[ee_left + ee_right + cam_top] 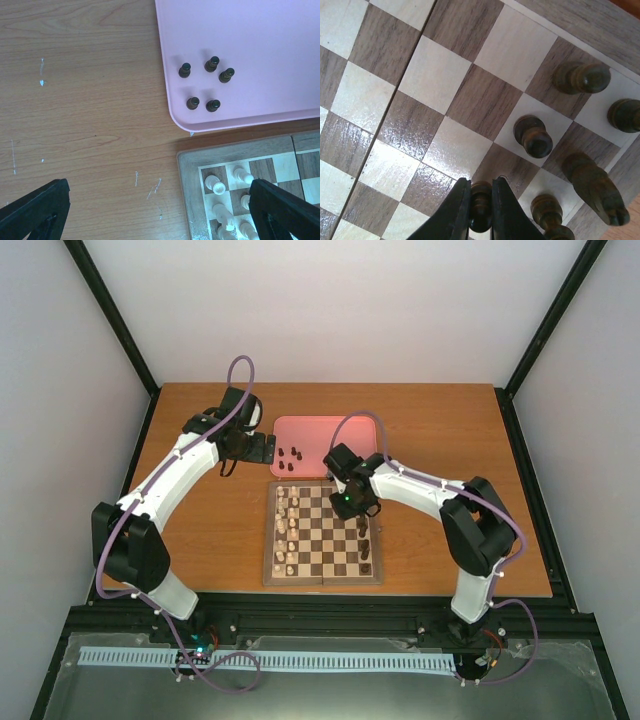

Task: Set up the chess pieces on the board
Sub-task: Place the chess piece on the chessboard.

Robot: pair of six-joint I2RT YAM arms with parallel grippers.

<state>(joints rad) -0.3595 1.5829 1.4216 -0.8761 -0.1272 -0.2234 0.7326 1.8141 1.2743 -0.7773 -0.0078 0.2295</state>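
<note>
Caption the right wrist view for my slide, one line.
Right pincer clamps a dark chess piece over the board, with five more dark pieces standing near the board's edge.

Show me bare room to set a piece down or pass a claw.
Free: the middle files of the board, between white pieces on the left and dark pieces on the right; most of the pink tray; the table left of it. Crowded: the tray's near-left corner, holding five chess pieces.
</note>
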